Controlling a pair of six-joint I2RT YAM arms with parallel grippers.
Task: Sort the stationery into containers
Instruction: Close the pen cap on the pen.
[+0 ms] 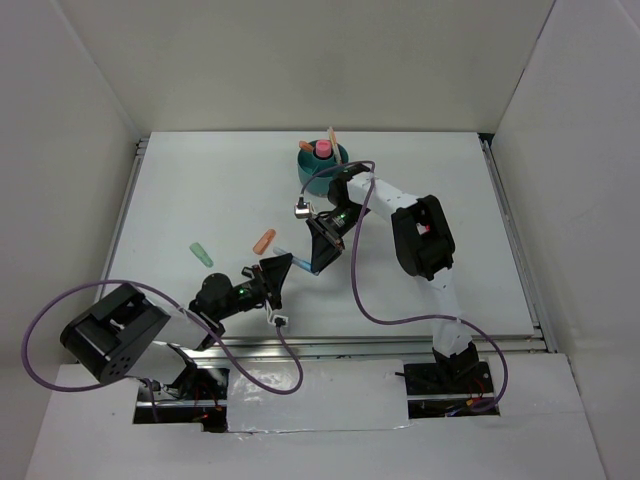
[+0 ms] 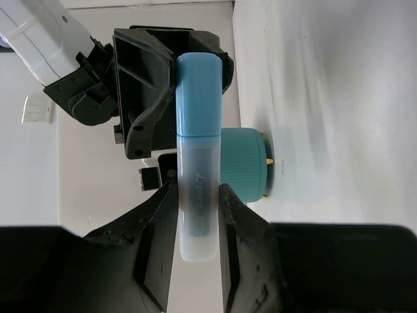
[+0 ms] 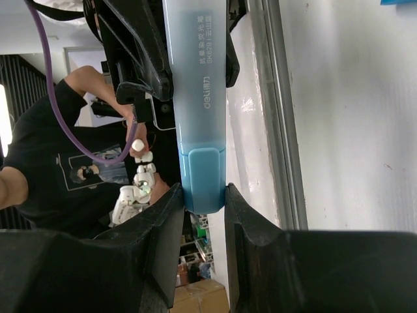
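The blue highlighter (image 2: 197, 117) looks light, stiff and slick. Left gripper (image 2: 197, 195) clamps its frosted end. Right gripper (image 3: 203, 199) clamps the opaque end, toward one o'clock.

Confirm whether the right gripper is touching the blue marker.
Touching. In the right wrist view the right gripper has its fingers pressed on both sides of the blue marker, no gap.

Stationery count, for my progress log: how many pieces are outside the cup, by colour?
mint green stub: 1
orange stub: 1
blue marker: 1
Total outside the cup: 3
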